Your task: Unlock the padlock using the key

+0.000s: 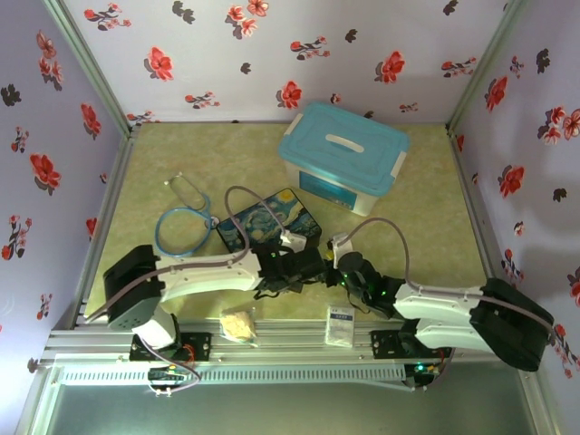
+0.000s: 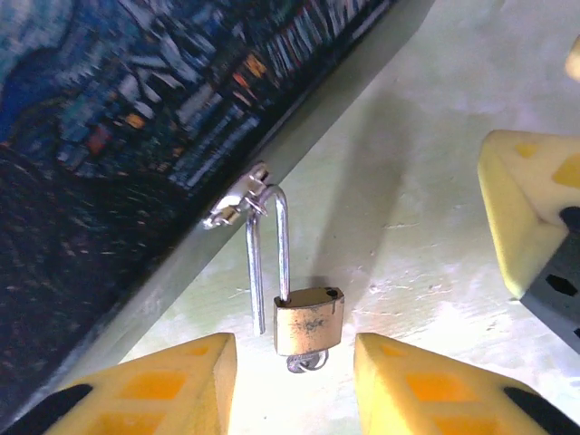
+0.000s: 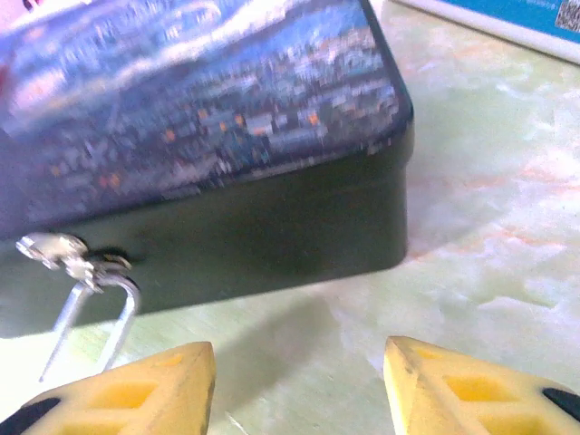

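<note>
Both jaws spread: left gripper (image 2: 292, 364) straddles padlock (image 2: 308, 323), no contact; right gripper (image 3: 299, 381) empty. Looks light, slick, loose; we'd pinch the brass body, not the shackle (image 2: 284, 245).

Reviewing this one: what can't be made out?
Left wrist: the silver bit under the padlock is too small and blurred to call the key.
Right wrist: below the shackle, the padlock body is hidden by a finger or the bottom edge.
Top view: the left gripper covers the padlock.

floral lilac walls (image 1: 272, 63), mottled green tabletop (image 1: 435, 217)
</note>
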Controlling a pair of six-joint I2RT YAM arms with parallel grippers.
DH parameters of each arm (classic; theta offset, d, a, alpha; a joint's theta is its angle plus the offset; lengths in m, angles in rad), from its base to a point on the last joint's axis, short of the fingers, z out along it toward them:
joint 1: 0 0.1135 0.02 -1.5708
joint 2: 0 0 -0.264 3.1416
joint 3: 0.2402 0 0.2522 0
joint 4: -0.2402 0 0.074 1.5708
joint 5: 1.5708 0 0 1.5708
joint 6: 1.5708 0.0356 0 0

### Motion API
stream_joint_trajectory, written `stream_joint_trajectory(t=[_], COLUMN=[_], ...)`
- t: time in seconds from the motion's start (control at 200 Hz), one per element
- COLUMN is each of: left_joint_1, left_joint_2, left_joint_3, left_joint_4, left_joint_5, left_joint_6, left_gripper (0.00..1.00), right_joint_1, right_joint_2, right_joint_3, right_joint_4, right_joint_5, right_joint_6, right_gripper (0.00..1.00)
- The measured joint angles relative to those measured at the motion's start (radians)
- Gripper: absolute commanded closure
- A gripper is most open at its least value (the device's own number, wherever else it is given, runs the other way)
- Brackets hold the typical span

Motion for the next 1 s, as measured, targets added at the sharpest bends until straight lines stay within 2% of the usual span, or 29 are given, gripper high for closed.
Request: stream_joint_trajectory(t=[0.225, 0.475, 0.65, 0.88, 0.995], left_joint_1=[0.037, 0.07, 0.119, 0.221, 0.258], left_joint_2=[-0.216, -0.502, -0.628, -0.758, -0.809], left_joint_3=[-0.225, -0.488, -0.544, -0.589, -0.589], left_joint_4=[0.15, 0.319, 0.337, 0.317, 0.292], left_joint_5=[0.003, 0.003, 0.003, 0.022, 0.03], left_joint_6=[-0.029, -0.101, -0.123, -0.126, -0.115], left_gripper=[0.56, 0.54, 0.47, 0.45, 0.33], right_joint_1=[0.011, 0.068, 0.098, 0.134, 0.134], right_joint_2=[0.019, 0.256, 0.361, 0.375, 0.363], right_joint_3=[0.074, 0.147, 0.17, 0.187, 0.186], right_joint_4=[-0.113, -0.061, 0.014, 0.058, 0.066], right_joint_5=[-0.009, -0.058, -0.089, -0.092, -0.088], right_joint_6=[0.129, 0.231, 0.282, 0.312, 0.322], right_gripper=[0.49, 0.5, 0.5, 0.5, 0.5])
